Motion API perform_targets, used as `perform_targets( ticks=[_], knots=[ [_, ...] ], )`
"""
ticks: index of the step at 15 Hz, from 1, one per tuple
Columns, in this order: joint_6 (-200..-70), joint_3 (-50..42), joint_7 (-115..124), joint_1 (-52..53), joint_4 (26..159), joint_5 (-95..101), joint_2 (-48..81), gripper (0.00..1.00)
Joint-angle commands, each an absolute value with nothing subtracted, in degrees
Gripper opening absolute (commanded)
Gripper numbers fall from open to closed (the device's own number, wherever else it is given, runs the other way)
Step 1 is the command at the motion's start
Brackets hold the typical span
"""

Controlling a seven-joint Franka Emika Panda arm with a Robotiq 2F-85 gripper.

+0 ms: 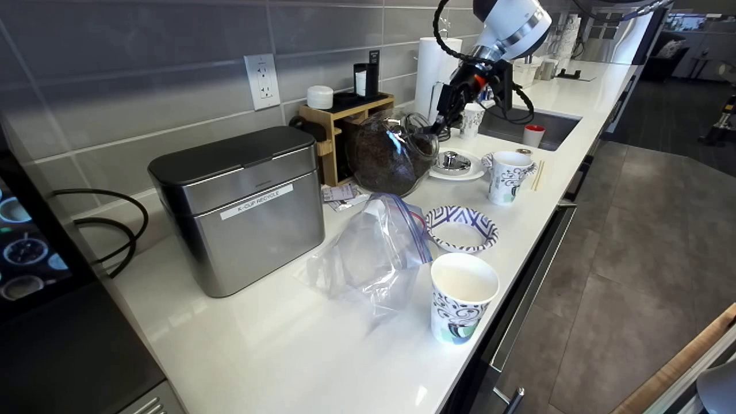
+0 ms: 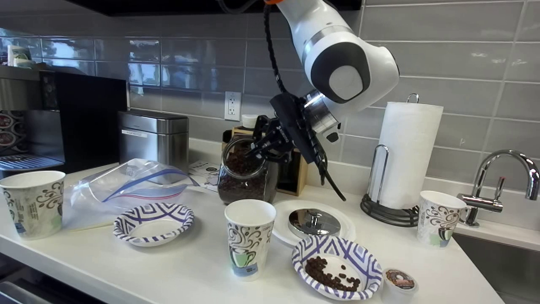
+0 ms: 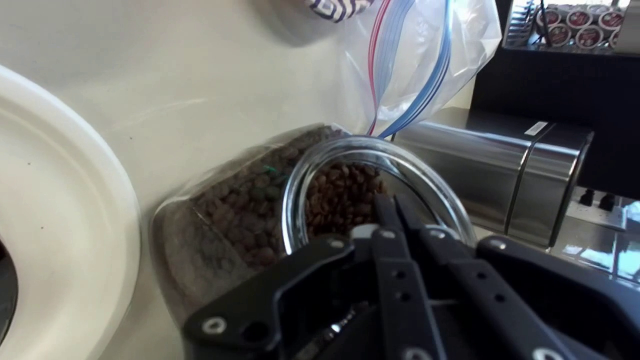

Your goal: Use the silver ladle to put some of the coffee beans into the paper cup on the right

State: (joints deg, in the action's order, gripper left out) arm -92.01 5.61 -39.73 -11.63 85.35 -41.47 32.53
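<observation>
- Jaws: clenched, the two tips side by side with barely a slit between them. Whether the silver ladle's thin handle is pinched there cannot be told; no view shows the ladle clearly.
- The robot arm [image 2: 379,76] comes from two o'clock in an exterior view, slanted downward, likely to suit the jar's opening.
- A glass jar [image 2: 270,185] stands at the jaws' tips on the white surface [image 2: 198,270], its round mouth facing the arm. How deep the tips reach is unclear.
- Coffee beans [image 3: 345,200] fill much of the jar; in the wrist view they show toward nine o'clock from the tips.
- In an exterior view, with the jar as dial centre, a shiny lid [image 2: 314,226] rests at four o'clock on a white plate [image 2: 348,228], presumably to leave the mouth free.
- Between four and five, a patterned bowl [image 2: 360,264] holds some loose beans [image 2: 322,276].
- One paper cup [image 2: 249,240] stands at six, a second cup [image 2: 33,204] near nine, a third cup [image 2: 442,217] between three and four, all upright to receive beans. Which is "the right" one is uncertain.
</observation>
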Motion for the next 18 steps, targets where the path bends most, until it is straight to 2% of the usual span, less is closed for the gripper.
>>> perform_targets(
  ticks=[1, 10, 18],
  knots=[
    [-87.8, 5.2, -43.2, -12.7, 89.3, -42.9, 29.1, 0.01],
    [-82.0, 1.7, -42.5, -11.9, 94.1, -39.6, 24.6, 0.01],
    [-82.7, -0.2, -44.3, -12.2, 99.7, -35.1, 20.1, 0.01]
  ],
)
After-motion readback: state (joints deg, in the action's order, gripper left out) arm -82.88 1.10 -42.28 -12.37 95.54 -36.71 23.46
